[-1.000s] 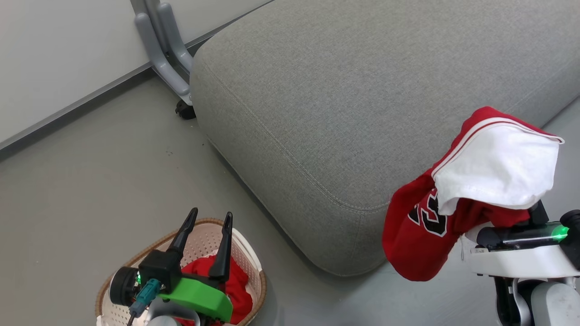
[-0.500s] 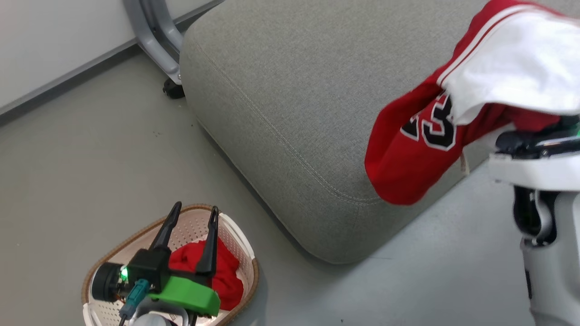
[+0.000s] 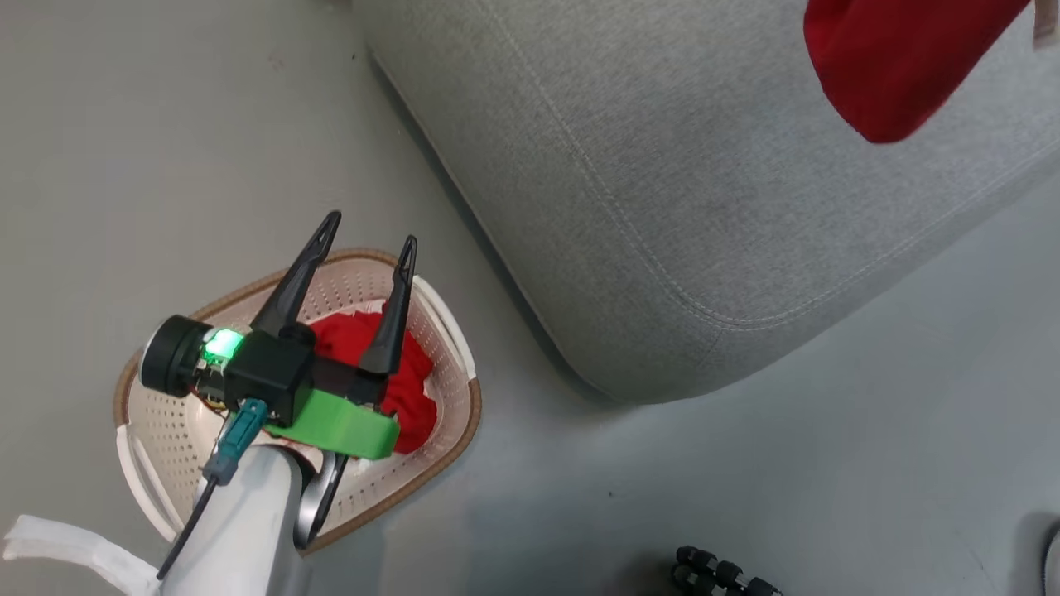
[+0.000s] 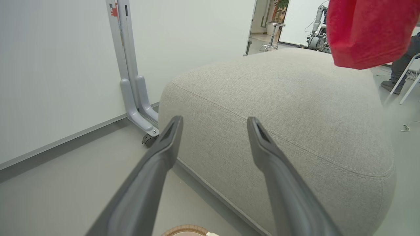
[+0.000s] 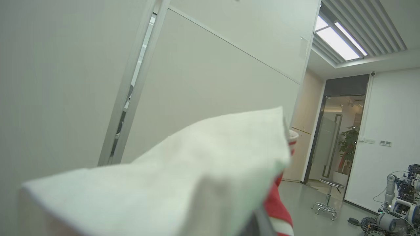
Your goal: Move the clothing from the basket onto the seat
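Observation:
A bright red jersey [image 3: 894, 66] hangs in the air above the grey seat [image 3: 704, 165] at the head view's top right. In the right wrist view its white lining [image 5: 183, 183] covers my right gripper's fingers, and a red edge with white stripe [image 5: 279, 209] hangs beside it. The left wrist view shows the red jersey [image 4: 367, 32] above the seat [image 4: 295, 98]. My left gripper [image 3: 370, 230] stands open over the cream basket [image 3: 464, 414], where more red cloth [image 3: 406, 389] lies. Its open fingers [image 4: 214, 121] hold nothing.
A grey wheeled post [image 4: 134, 98] stands against the white wall left of the seat. A black roller wheel stands on the floor near the bottom edge. A person's leg [image 4: 398, 68] and another robot [image 4: 318, 32] are far behind the seat.
The head camera has shifted downward. My right arm has carried the jersey up and farther over the seat, out past the view's top right. The left gripper stays open over the basket.

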